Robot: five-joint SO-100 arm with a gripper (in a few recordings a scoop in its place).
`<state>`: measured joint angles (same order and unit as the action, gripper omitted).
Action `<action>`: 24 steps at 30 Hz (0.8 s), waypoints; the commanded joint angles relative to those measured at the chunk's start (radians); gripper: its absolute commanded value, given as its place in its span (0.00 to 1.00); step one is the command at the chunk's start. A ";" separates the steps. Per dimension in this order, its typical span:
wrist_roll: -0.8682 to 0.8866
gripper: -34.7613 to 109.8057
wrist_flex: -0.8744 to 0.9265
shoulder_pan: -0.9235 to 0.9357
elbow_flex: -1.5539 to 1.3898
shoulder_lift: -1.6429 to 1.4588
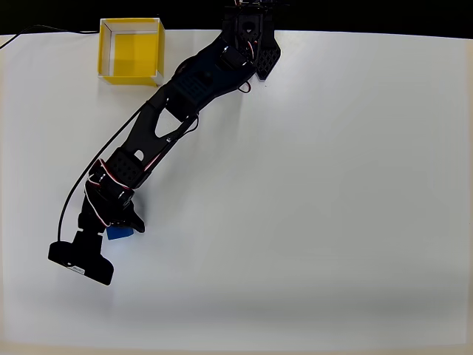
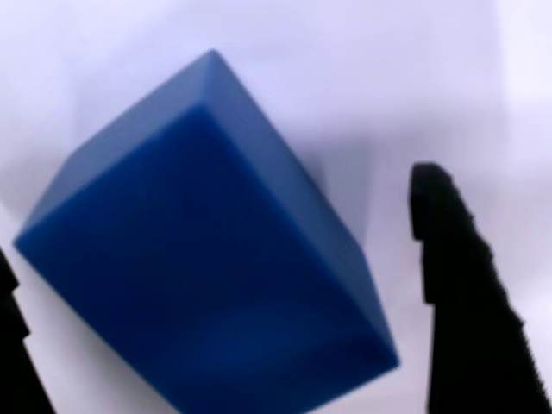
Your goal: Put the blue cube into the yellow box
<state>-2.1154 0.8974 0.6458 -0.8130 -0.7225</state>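
The blue cube lies on the white table at the lower left of the overhead view, mostly hidden under the black arm. My gripper is lowered over it, open, with the cube between its fingers. In the wrist view the blue cube looms large and tilted between the two black fingers of my gripper. A strip of white table shows between the cube and the right finger. The yellow box stands open-topped at the table's far left corner, well away from the gripper.
The white table stretches wide to the right of the arm. The arm's base sits at the far edge, top centre, next to the box. A black cable arcs along the arm's left side.
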 commanded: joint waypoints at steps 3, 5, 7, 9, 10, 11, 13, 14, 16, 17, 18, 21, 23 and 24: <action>0.014 0.56 0.023 -0.028 0.117 -0.080; 0.017 0.55 0.031 -0.031 0.115 -0.080; 0.029 0.55 0.037 -0.037 0.115 -0.078; 0.032 0.54 0.052 -0.040 0.114 -0.081; 0.035 0.54 0.061 -0.041 0.110 -0.084; 0.037 0.54 0.066 -0.043 0.107 -0.089; 0.048 0.53 0.075 -0.044 0.094 -0.100; 0.054 0.53 0.080 -0.044 0.084 -0.107; 0.055 0.52 0.089 -0.044 0.067 -0.120; 0.055 0.52 0.094 -0.044 0.058 -0.124; 0.055 0.52 0.101 -0.043 0.058 -0.127; 0.061 0.50 0.115 -0.041 0.057 -0.135; 0.064 0.47 0.138 -0.040 0.057 -0.143; 0.061 0.45 0.155 -0.040 0.057 -0.147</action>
<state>-2.0448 1.0247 0.6044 -0.8069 -0.7133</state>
